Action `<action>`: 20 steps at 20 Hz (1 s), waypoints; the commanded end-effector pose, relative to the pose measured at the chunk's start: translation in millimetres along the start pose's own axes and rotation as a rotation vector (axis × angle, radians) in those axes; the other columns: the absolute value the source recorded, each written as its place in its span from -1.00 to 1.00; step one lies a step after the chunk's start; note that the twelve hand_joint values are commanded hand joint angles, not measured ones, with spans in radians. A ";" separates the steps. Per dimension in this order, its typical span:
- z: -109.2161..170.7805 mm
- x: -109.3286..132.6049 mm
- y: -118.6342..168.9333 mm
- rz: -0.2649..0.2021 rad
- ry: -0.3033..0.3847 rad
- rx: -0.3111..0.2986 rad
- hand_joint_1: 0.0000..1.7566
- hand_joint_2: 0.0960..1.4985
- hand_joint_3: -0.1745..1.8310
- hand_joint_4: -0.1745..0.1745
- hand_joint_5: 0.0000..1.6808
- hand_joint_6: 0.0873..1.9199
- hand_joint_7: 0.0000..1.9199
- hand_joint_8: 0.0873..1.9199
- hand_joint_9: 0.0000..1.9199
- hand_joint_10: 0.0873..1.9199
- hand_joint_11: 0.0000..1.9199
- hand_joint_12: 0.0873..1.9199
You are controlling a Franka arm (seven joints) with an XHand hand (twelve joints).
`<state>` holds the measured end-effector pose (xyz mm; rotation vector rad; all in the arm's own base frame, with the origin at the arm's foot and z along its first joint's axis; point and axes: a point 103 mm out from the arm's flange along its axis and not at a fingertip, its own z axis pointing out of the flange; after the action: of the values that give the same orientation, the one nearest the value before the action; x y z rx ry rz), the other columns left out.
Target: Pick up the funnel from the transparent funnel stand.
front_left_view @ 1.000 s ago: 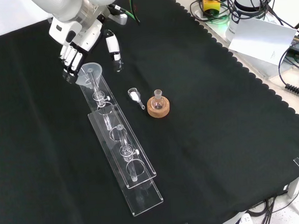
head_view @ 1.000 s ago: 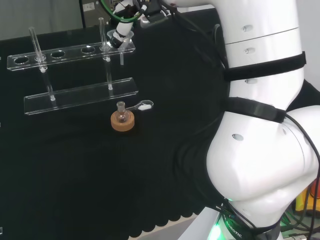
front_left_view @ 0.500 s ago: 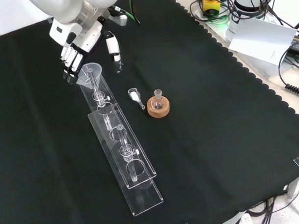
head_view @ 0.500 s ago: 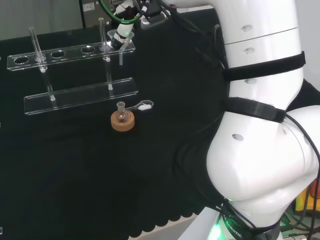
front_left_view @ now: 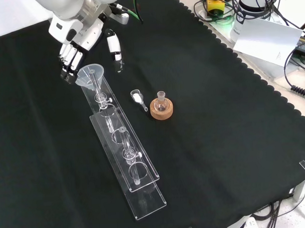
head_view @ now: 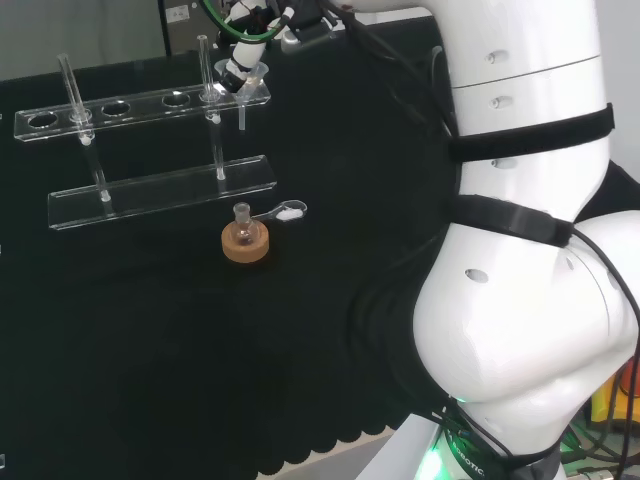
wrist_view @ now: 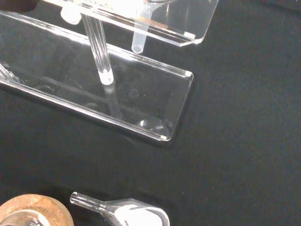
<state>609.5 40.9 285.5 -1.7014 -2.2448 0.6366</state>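
since a second ago the hand has stayed in place, fingers spread around the funnel, not closed; knocking the stand could tip it.

In the head view the hand is bunched up small at the funnel, and whether the fingers actually touch its rim is too fine to call from here. Over in the wrist view the funnel's bowl is cut off by the edge, only its stem poking below the transparent funnel stand, with the cork ring clipped at the corner. The front view has the fingers behind the funnel's bowl, possibly just clear of it.
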 end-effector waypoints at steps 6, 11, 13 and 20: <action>5.8 0.0 8.0 -0.002 0.000 0.041 -0.37 -0.07 -0.74 -0.25 -0.88 -1.00 -1.00 -0.76 -0.95 -0.18 -0.81 0.44; 6.9 -0.2 8.9 -0.005 0.005 0.045 -0.37 -0.07 -0.74 -0.26 -0.89 -1.00 -1.00 -0.77 -0.77 -0.20 -0.80 0.44; 7.6 -0.9 9.0 -0.009 0.016 0.050 -0.37 -0.07 -0.73 -0.27 -0.89 -1.00 -1.00 -0.78 -0.69 -0.23 -0.80 0.44; 11.1 -1.1 10.4 -0.010 0.019 0.057 -0.37 -0.07 -0.73 -0.29 -0.89 -1.00 -1.00 -0.77 -0.50 -0.32 -0.79 0.44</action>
<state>614.2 37.6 270.9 -1.6595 -2.1989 0.6641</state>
